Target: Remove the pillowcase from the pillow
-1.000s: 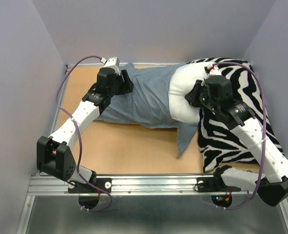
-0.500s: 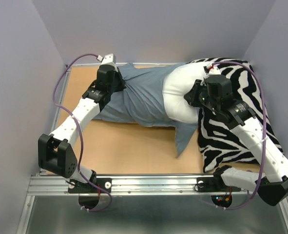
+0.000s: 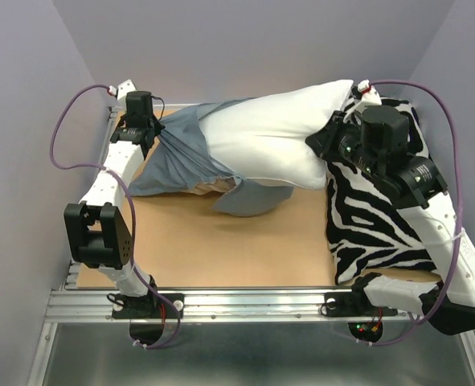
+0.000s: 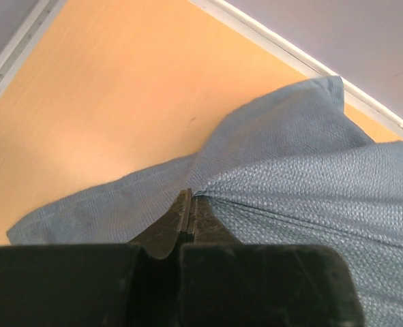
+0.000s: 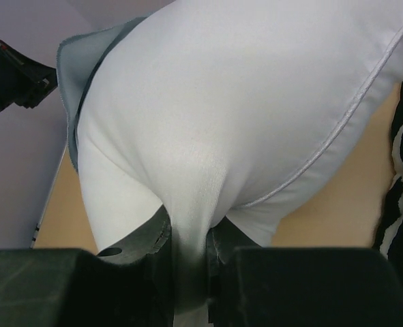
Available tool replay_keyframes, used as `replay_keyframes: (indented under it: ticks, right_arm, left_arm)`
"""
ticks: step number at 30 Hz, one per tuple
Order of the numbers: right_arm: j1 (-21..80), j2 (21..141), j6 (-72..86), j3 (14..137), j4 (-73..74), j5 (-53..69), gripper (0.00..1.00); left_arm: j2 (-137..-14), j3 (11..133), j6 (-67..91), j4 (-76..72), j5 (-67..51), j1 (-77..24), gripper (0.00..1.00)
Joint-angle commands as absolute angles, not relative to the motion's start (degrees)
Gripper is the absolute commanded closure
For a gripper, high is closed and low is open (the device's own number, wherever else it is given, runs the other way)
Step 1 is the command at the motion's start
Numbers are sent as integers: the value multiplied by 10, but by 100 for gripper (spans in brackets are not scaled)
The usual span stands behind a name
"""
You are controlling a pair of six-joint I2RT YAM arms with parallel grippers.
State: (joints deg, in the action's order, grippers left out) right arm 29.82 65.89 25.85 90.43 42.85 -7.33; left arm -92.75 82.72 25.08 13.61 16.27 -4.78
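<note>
Top external view: my left gripper (image 3: 150, 135) is clamped on the case (image 3: 177, 161) by the far-left corner, right gripper (image 3: 324, 147) pinching the pillow (image 3: 269, 141) at its right end, so opposing pulls strip it. Case only wraps its left end.

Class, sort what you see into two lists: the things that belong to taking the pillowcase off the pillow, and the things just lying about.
Belongs to the job:
- pillowcase, pinched by the left hand
- pillow, gripped by the right hand

Just lying about:
- zebra-striped cushion, on the right
</note>
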Motion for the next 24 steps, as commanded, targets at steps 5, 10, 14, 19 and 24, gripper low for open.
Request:
replay_keyframes:
  ticks: [5, 10, 14, 19, 24]
  right_arm:
    - [282, 622, 211, 1083, 421, -221, 99]
    - [282, 624, 207, 1133, 436, -243, 99]
    - [282, 629, 203, 1182, 451, -255, 99]
    - [282, 636, 197, 1194, 456, -240, 99]
    - [282, 667, 216, 1134, 452, -172, 99]
  left_arm:
    - [-988, 861, 294, 131, 357, 85, 100]
    - [-1008, 889, 306, 162, 424, 106, 100]
    - [-1000, 898, 320, 176, 432, 113, 100]
    - [-970, 882, 225, 130, 397, 62, 100]
    - [-939, 854, 167, 126, 336, 12, 100]
